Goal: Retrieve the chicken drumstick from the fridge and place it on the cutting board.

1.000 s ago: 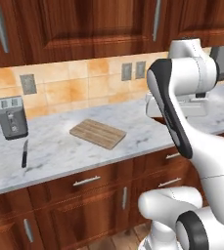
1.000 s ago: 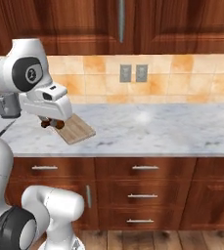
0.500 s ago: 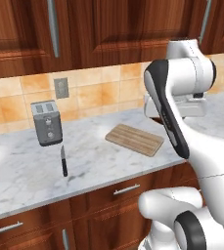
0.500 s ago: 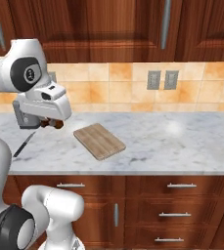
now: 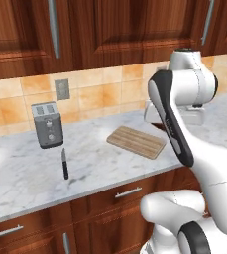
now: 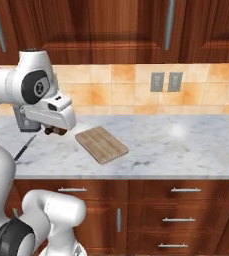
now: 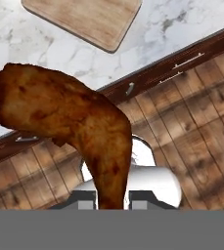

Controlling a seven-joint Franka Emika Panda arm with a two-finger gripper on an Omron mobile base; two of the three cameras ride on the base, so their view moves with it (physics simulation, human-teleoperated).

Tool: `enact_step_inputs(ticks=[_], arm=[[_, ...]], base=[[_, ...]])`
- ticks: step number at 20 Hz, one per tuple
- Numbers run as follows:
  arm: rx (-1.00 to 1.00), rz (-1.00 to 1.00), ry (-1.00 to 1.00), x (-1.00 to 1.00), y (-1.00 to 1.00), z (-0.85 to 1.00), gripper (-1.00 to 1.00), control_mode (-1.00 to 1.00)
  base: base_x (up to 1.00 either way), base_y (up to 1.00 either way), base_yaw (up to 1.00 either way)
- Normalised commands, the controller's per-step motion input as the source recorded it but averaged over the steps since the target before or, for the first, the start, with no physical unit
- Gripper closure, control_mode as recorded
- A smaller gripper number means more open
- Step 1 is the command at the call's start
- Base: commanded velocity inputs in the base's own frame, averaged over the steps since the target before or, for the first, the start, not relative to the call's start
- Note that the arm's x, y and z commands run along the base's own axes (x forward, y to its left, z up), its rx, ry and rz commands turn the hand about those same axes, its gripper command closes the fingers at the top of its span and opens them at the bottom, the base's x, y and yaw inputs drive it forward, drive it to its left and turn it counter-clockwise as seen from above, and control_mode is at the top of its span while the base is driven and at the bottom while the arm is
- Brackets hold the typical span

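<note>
My gripper (image 7: 111, 197) is shut on the chicken drumstick (image 7: 69, 119), a glossy reddish-brown piece that hangs from the fingers with its thick end outward. In the right base view the drumstick (image 6: 55, 131) sits under the white hand (image 6: 53, 112), above the counter's front edge and just left of the cutting board (image 6: 101, 144). The light-brown cutting board (image 5: 136, 141) lies flat and bare on the marble counter; in the hand view the cutting board (image 7: 84, 19) is apart from the drumstick, at the top. The fridge is out of view.
A grey toaster (image 5: 46, 124) stands against the tiled wall left of the board. A black-handled knife (image 5: 64, 162) lies on the counter in front of it. Wooden cabinets hang above, and drawers (image 6: 185, 190) run below the counter (image 6: 186, 145).
The base drove sideways a second ago, so the whole scene slid right; since half a second ago it stands still. The drumstick stays in the gripper.
</note>
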Motion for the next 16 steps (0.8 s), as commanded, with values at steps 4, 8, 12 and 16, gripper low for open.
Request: enact_step_inputs(ticks=[4, 8, 12, 16], arm=[[0.06, 0.0, 0.0, 0.48, -0.06, -0.49, 1.0, -1.0], [0.0, 0.0, 0.0, 0.83, -0.06, -0.32, 1.0, -1.0], [0.0, -0.05, 0.0, 0.87, 0.0, -0.27, 1.0, -1.0], [0.0, -0.08, 0.06, 0.83, -0.01, -0.35, 1.0, -1.0]], base=[[0.0, 0.0, 0.0], [0.0, 0.0, 0.0], [0.0, 0.0, 0.0], [0.0, 0.0, 0.0]])
